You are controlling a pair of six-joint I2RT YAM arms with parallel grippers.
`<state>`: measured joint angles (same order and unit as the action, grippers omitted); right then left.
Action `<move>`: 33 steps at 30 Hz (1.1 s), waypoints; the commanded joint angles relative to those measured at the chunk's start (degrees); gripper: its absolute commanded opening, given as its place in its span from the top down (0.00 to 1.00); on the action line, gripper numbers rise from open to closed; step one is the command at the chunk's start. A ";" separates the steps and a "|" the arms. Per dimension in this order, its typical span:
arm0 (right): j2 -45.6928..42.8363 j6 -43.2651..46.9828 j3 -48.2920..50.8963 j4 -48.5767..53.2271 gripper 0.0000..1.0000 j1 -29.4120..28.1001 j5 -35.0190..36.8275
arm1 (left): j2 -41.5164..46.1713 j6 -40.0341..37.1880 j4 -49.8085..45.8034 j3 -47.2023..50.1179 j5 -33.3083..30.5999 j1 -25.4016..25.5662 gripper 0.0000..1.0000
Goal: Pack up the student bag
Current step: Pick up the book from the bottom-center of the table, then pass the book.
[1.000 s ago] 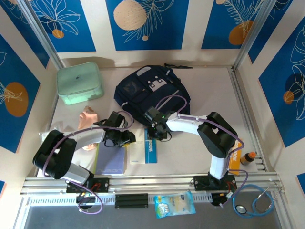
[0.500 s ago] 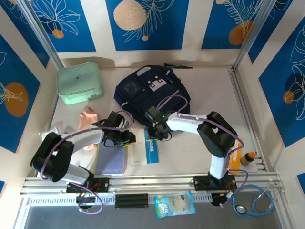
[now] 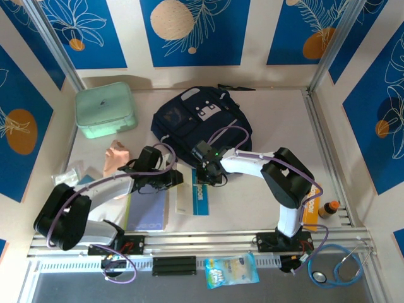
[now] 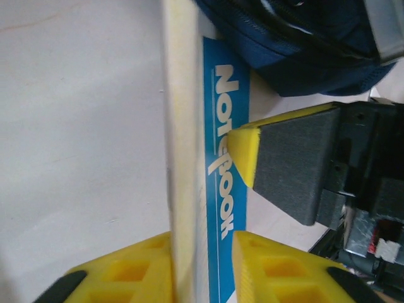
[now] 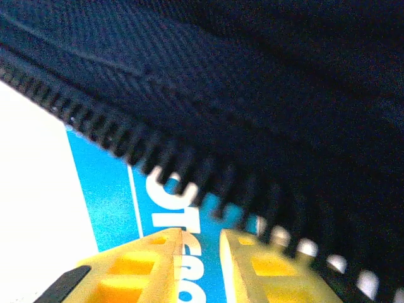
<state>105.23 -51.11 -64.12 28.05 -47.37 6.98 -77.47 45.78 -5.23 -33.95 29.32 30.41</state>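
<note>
The dark navy student bag (image 3: 202,120) lies at the back middle of the table, its white-patched pocket facing up. A white and blue notebook (image 3: 192,196) sits just in front of it. My left gripper (image 3: 172,180) is shut on the notebook's left edge, so the notebook (image 4: 221,189) stands on edge between the yellow fingers (image 4: 126,278). My right gripper (image 3: 211,172) hovers at the bag's near edge, slightly open. Beyond its fingers (image 5: 145,259) are the zipper teeth (image 5: 189,170) of the bag (image 5: 252,82), with the blue cover (image 5: 107,189) below them.
A mint green lidded box (image 3: 104,110) stands at the back left. A peach object (image 3: 117,154) and a purple notebook (image 3: 148,211) lie near the left arm. A snack packet (image 3: 230,270), stethoscope (image 3: 338,268) and orange bottle (image 3: 328,208) sit at the front and right.
My left gripper has shifted slightly right toward the bag, tipping the notebook's left edge up. The left elbow has swung down and left. The right arm has stayed put.
</note>
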 commanded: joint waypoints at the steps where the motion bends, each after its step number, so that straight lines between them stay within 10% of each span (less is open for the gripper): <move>1: 2.66 -1.25 1.25 1.39 0.75 -0.08 -0.87 | -1.39 -0.38 -0.91 -0.76 -0.32 0.43 0.81; 6: -4.96 -0.49 3.17 -2.01 0.74 -1.00 2.06 | 0.01 -2.10 -3.59 -1.76 -4.80 0.44 1.00; 17: -20.24 -0.75 6.01 -7.97 0.38 3.69 0.76 | 16.11 -10.91 -16.35 -8.17 -29.79 0.26 1.00; 33: -23.67 -24.25 15.09 -46.97 0.18 16.54 -18.36 | 9.06 2.52 13.96 -21.25 -37.67 0.26 1.00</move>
<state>80.82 -66.54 -50.37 -8.03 -30.74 -7.35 -66.52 42.50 -0.23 -51.57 -5.87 30.57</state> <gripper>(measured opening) 0.812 0.048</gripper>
